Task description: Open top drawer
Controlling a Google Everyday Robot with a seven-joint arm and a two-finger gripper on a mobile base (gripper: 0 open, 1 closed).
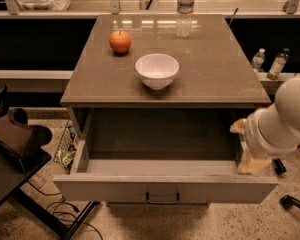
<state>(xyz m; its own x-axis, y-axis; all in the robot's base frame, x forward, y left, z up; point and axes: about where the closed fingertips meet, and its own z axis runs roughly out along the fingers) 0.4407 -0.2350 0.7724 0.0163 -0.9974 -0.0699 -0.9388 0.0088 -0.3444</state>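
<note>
The top drawer (pixel 165 188) of the grey-beige cabinet stands pulled far out toward me. Its flat grey inside (pixel 160 134) holds nothing I can see. A small black bar handle (pixel 162 200) sits at the centre of its front. My gripper (pixel 245 146), cream-coloured at the end of a white arm (pixel 285 116), is at the drawer's right side wall near the front right corner. It is apart from the handle and holds nothing that I can see.
On the cabinet top (pixel 215 79) are a white bowl (pixel 157 70), a red apple (pixel 120 41) and a clear water bottle (pixel 184 6). A black stand with a brown object (pixel 15 136) is at the left. Two bottles (pixel 270 61) stand on a ledge at the right.
</note>
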